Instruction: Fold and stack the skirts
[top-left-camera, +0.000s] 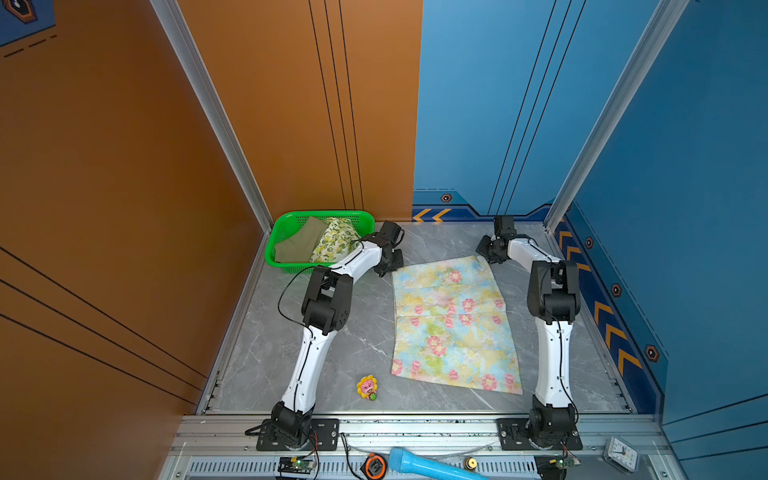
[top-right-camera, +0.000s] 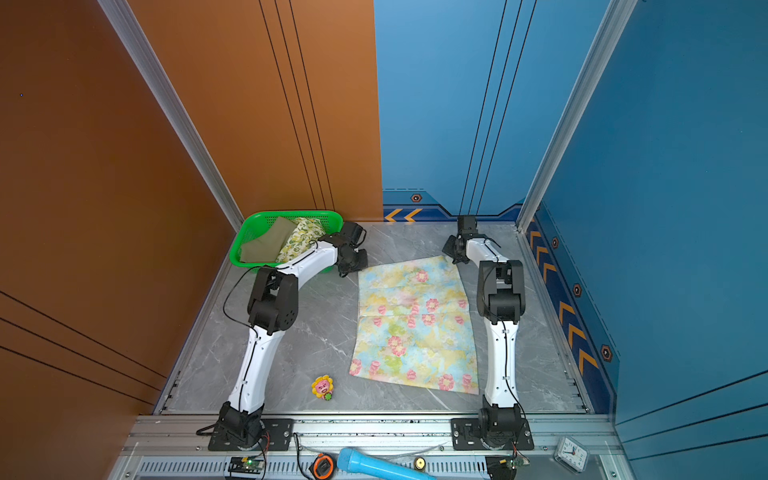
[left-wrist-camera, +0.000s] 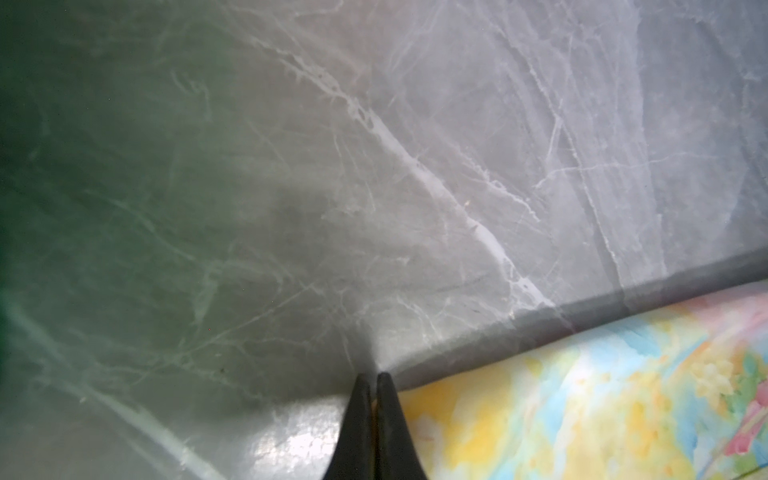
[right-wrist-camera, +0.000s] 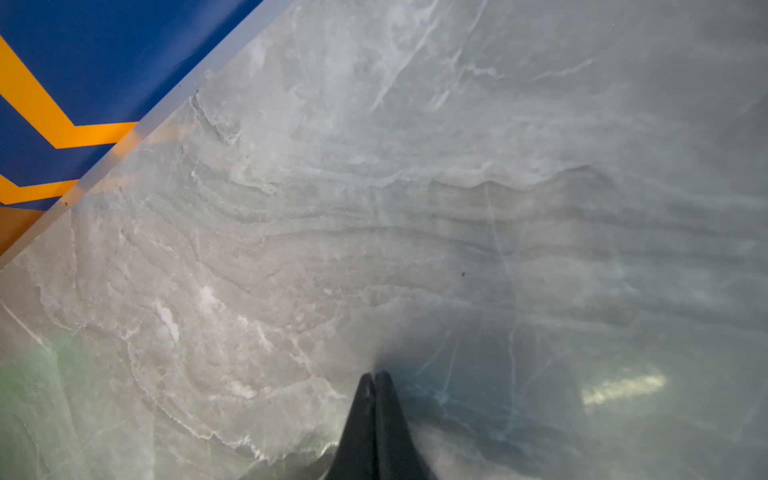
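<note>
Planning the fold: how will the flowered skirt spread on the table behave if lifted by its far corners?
The flowered skirt lies thin and flat with faint creases, so it will probably hang limp and sag between the corners. It looks light. On the glossy table its trailing edge may slide easily.

We log the floral skirt (top-left-camera: 455, 324) (top-right-camera: 415, 324), seen in both top views: pastel blue-yellow with pink flowers, spread open on the surface (top-left-camera: 353, 353), crossed by creases, narrower at its far end. The plain olive skirt (top-left-camera: 297, 245) lies loosely folded in the green basket (top-left-camera: 324, 214). It touches the bunched lemon-print skirt (top-left-camera: 334, 241).
</note>
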